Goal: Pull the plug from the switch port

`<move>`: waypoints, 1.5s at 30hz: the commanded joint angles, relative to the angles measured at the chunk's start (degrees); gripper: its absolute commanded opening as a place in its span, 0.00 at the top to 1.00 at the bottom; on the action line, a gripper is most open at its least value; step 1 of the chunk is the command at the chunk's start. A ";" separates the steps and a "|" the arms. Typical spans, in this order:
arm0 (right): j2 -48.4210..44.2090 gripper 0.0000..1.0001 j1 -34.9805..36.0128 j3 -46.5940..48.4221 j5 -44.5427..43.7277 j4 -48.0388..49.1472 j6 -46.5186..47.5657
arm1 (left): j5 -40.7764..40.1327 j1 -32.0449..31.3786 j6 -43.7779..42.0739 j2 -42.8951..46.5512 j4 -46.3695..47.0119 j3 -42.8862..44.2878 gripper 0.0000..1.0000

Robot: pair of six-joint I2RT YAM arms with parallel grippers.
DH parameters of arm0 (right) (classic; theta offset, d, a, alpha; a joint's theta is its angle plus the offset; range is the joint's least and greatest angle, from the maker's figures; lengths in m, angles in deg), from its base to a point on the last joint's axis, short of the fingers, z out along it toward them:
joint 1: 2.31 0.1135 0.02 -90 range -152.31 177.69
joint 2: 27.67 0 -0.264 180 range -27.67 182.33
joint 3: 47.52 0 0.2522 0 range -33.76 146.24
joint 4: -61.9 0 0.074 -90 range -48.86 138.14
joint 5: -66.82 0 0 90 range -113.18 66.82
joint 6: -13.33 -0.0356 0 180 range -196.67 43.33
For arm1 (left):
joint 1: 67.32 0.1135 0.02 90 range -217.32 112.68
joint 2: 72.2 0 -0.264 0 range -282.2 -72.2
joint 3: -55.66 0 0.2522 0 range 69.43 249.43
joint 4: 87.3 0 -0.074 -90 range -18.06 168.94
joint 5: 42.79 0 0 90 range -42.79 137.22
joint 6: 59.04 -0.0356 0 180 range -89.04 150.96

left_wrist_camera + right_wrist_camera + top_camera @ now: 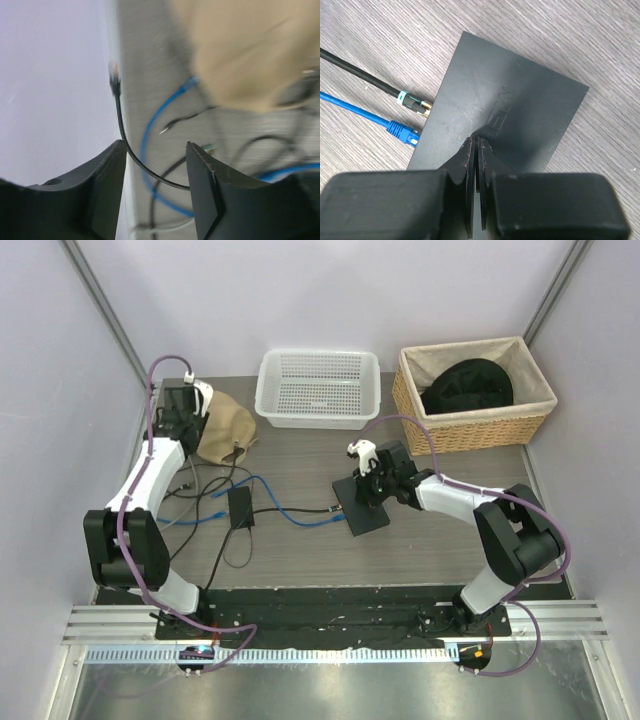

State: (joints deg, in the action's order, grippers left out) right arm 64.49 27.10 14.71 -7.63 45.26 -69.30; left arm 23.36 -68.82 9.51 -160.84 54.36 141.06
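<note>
table (300, 562): wood-grain top. far edge carries a wicker basket (470, 430) at right and a white plastic basket (315, 421) at centre. a beige cloth (225, 430) lies at far left.

switch (362, 508): lies flat, right of centre. right gripper (476, 142) sits directly over it, fingers pressed together, tips touching its top face by the embossed lettering.

adapter brick (241, 507): left of the switch, among loose cords.

switch's left edge: gold-tipped plug (416, 104) of a black cable touches it, blue plug (402, 131) just beside. cannot tell if either is seated.

left gripper (155, 150): far-left corner beside the cloth, well apart from the switch. jaws spread. thin black cable (120, 120) crosses the gap, its small plug end (115, 77) free beyond the tips, blurred.
</note>
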 commanded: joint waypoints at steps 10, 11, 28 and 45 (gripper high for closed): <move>-0.05 0.92 0.12 0.23 -0.96 -0.82 0.62 | 67.27 -17.74 21.08 -7.06 -0.77 5.03 0.43; -0.49 0.92 0.04 0.14 -1.22 -0.90 0.80 | 67.27 -18.79 22.75 -8.29 0.48 4.40 0.42; -4.36 0.92 -0.05 -3.99 -1.84 -1.96 1.59 | 71.23 -26.54 28.05 -30.54 2.96 9.66 0.51; -3.65 0.92 -0.32 -3.64 -1.49 -2.31 1.41 | 72.99 -29.62 17.24 -37.12 -6.79 12.03 0.61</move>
State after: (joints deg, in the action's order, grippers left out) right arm 61.21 27.08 11.54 -8.31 45.20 -68.23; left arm 96.45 -98.06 32.15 -195.38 53.01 152.67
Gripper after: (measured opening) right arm 0.083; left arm 0.396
